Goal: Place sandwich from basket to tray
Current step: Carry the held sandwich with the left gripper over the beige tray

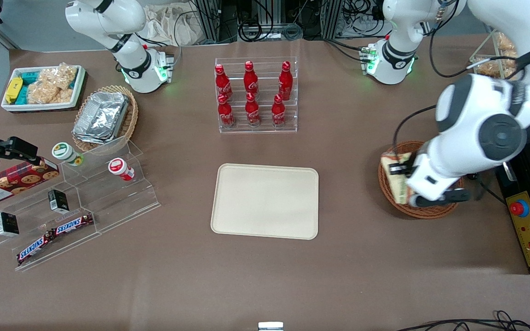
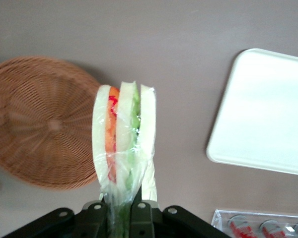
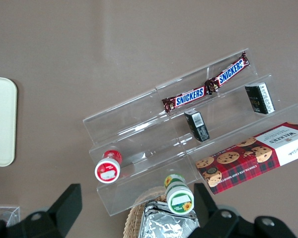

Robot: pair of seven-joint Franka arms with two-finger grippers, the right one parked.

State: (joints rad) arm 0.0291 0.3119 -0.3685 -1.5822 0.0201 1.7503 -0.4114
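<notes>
Sandwich [image 2: 124, 134] handling is what we see, on a wide brown surface [image 1: 265, 276]. We go by size. Largest is that surface, carrying everything. Next comes the cream tray [image 1: 265, 201], lying flat and bare near the middle of the surface, nearer to the front camera than the clear rack of red bottles [image 1: 256, 94]. Then the reddish-brown basket [image 1: 419, 209], sitting toward the working arm's end of the surface, well apart from the tray; the wrist view shows its woven inside with nothing in it. Smaller is our tool [image 2: 120, 214], hanging over the basket's edge that faces the tray. Its fingers [image 2: 97, 215] are pinching the wrapped sandwich at one end, so the wedge sticks out from them, clear of the basket. In the wrist view we see its white bread slices edge-on with orange-red and green layers between them, and the clear wrap bunched at the fingers. In the front view the sandwich [image 1: 396, 177] shows beside the arm, above the basket's rim.
</notes>
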